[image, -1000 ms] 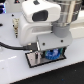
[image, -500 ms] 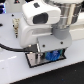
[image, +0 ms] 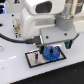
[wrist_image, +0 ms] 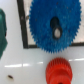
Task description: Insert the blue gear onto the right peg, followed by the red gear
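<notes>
The gripper (image: 51, 47) has been lifted slightly; whether its jaws are parted cannot be told. Beneath it the blue gear (image: 51, 53) sits on the plate (image: 34, 59), seemingly seated on the right peg (wrist_image: 57, 33). The red gear (wrist_image: 59, 71) is judged next.

No text, label, brand, number or sign can be read in either view. The blue gear (wrist_image: 53, 24), red gear (wrist_image: 59, 71), plate (image: 33, 59) and arm (image: 45, 20) carry no legible markings; both views are blurred.
</notes>
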